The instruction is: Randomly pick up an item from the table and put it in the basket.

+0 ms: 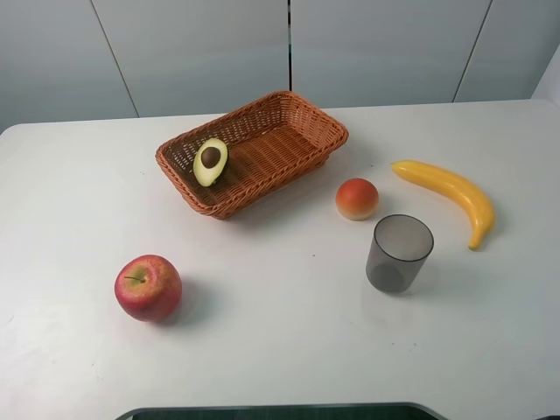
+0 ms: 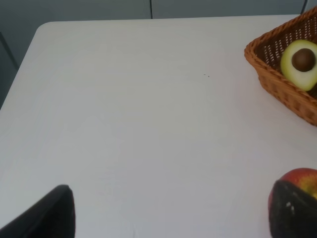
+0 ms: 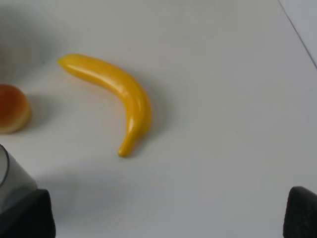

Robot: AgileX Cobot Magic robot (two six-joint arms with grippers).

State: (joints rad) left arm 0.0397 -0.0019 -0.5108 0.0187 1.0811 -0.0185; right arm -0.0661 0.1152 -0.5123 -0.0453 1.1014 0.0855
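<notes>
From the high camera, the halved avocado (image 1: 211, 161) lies inside the basket (image 1: 289, 157), at its left end, on the white bench (image 1: 280, 341).

Left wrist view: the left gripper (image 2: 171, 213) hangs spread wide above bare bench, empty.

Right wrist view: the right gripper (image 3: 168, 215) is likewise spread, near a banana (image 3: 116, 91).

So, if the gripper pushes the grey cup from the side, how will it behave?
The cup stands upright and looks empty and thin-walled, so it is probably light and may slide easily on the smooth table. It is taller than wide, so a high push could tip it, and then it might roll.
</notes>
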